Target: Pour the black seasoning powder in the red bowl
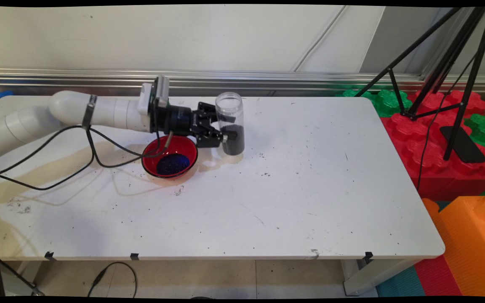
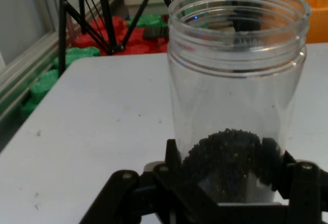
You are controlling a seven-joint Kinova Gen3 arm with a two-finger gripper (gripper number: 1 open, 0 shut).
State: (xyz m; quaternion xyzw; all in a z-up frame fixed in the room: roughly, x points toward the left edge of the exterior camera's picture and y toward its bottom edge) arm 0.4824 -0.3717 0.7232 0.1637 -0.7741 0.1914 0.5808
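A clear plastic jar (image 1: 230, 122) is held upright just above the white table (image 1: 293, 202), its lower part filled with dark granules. My gripper (image 1: 227, 137) reaches in level from the left and is shut on the jar's lower half. In the hand view the jar (image 2: 237, 85) fills the middle, open-mouthed, with the granules (image 2: 230, 155) heaped at its base between my fingers (image 2: 173, 158). Just left of the jar, under my wrist, sits a red bowl (image 1: 169, 156) with a dark bluish heap in it.
Black cables (image 1: 78, 155) hang from the arm and loop over the table's left part. Scattered dark grains dot the tabletop. A black tripod (image 1: 449, 80) stands on red and green foam blocks (image 1: 432, 139) off the right edge; an orange block (image 1: 474, 240) lies nearer.
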